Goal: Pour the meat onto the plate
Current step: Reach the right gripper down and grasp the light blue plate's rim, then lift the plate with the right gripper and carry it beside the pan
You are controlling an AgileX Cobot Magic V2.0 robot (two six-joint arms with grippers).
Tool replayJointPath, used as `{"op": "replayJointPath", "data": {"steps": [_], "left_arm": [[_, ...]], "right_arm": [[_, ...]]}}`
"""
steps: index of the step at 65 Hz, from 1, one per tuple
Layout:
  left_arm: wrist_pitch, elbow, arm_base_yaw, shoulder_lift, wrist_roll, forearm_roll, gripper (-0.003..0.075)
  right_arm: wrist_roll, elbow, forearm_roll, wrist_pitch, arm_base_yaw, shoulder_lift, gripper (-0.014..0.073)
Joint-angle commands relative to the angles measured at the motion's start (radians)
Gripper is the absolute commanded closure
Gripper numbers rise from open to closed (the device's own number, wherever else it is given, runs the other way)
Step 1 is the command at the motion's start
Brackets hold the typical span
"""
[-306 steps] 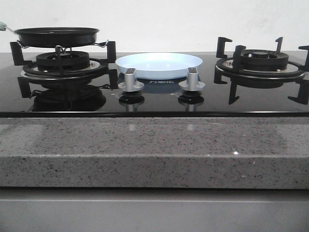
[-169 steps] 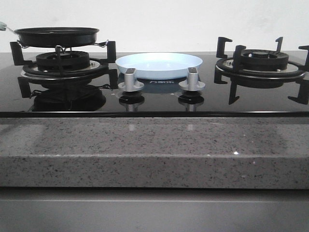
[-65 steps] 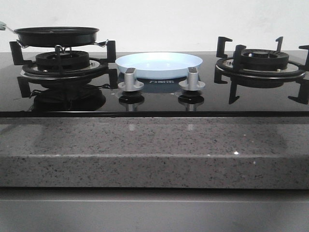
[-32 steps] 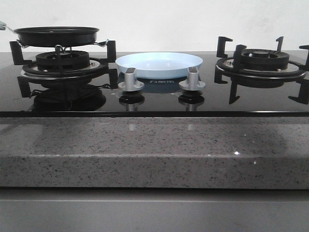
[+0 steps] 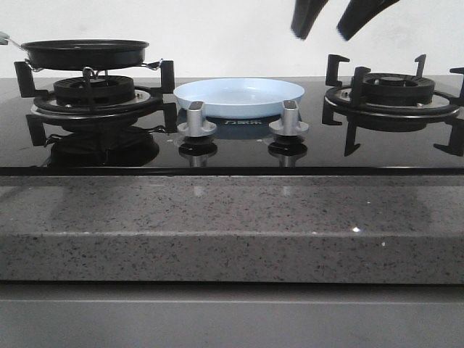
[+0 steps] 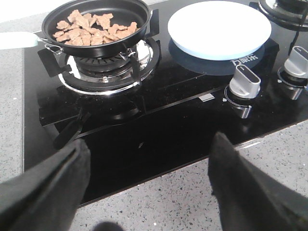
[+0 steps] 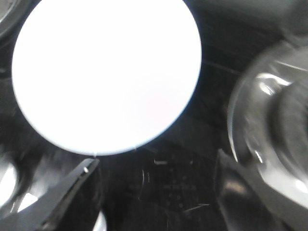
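- The plate point(image 5: 239, 98) is sitting at the far middle of the black glass hob point(image 5: 232, 148), between the two burners, and nothing is lying on it.
- The meat point(image 6: 91, 28) is lying inside the black frying pan point(image 5: 85, 52), which is resting on the left burner point(image 5: 94, 98), just left of the plate.
- The right gripper point(image 5: 330, 18) is hanging high above the hob, over the gap between the plate and the right burner point(image 5: 391, 98); its fingers are standing apart and are holding nothing.
- The right wrist view is blurred, but it seems to be looking down on the plate.
- The left gripper point(image 6: 149, 187) is staying over the near stone counter point(image 5: 232, 225), its fingers spread wide and gripping nothing.
- Two silver knobs point(image 5: 196, 120) are standing just in front of the plate.
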Motion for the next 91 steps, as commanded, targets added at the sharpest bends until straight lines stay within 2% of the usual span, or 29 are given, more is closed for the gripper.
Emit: {"op": "replayJointPath", "data": {"steps": [1, 12, 19, 36, 60, 75, 91], "left_arm": [[-0.07, -0.038, -0.007, 0.006, 0.003, -0.001, 0.0209], [-0.07, -0.038, -0.007, 0.006, 0.003, -0.001, 0.0209], [-0.07, -0.038, -0.007, 0.006, 0.003, -0.001, 0.0209], [-0.07, -0.038, -0.007, 0.006, 0.003, -0.001, 0.0209], [-0.07, -0.038, -0.007, 0.006, 0.003, -0.001, 0.0209], [-0.07, -0.038, -0.007, 0.006, 0.003, -0.001, 0.0209], [-0.07, -0.038, -0.007, 0.006, 0.003, -0.001, 0.0209]], "right_arm": [[-0.013, -0.102, 0.01, -0.012, 0.0, 0.014, 0.0077], [-0.013, -0.23, 0.01, 0.032, 0.0, 0.124, 0.0186], [-0.013, -0.294, 0.008, 0.046, -0.001, 0.181, 0.0221], [-0.013, -0.385, -0.021, 0.048, -0.004, 0.275, 0.0223], [-0.005, -0.39, -0.04, 0.042, -0.004, 0.325, 0.0237], [-0.002, -0.39, -0.04, 0.053, -0.004, 0.328, 0.0457], [-0.001, -0.39, -0.04, 0.092, -0.004, 0.335, 0.0601]]}}
